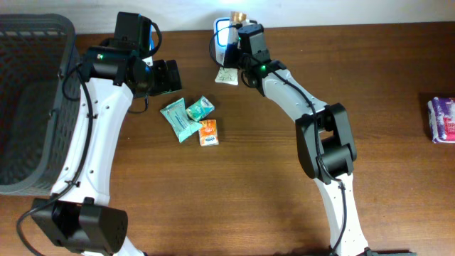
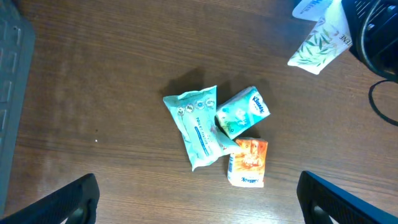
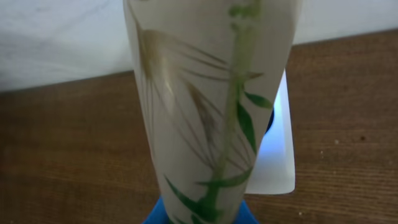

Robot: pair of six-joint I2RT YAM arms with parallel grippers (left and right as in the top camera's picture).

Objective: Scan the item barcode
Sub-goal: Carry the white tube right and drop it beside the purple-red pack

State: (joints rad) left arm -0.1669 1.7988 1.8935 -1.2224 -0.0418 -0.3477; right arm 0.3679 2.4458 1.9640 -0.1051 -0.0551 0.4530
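Note:
A white pack printed with green leaves (image 3: 211, 93) fills the right wrist view, and my right gripper (image 3: 199, 216) is shut on its lower end. Right behind it glows the white scanner (image 3: 280, 162). From overhead the pack (image 1: 227, 76) hangs just below the scanner (image 1: 224, 32) at the table's far edge, under my right gripper (image 1: 240, 62). My left gripper (image 1: 167, 77) stands open and holds nothing. It hovers over a teal wipes pack (image 2: 196, 127), a green tissue pack (image 2: 242, 111) and an orange pack (image 2: 249, 162).
A dark grey basket (image 1: 28, 107) takes up the left side of the table. A purple-and-white pack (image 1: 442, 119) lies at the right edge. The right arm's links stretch across the middle right of the table.

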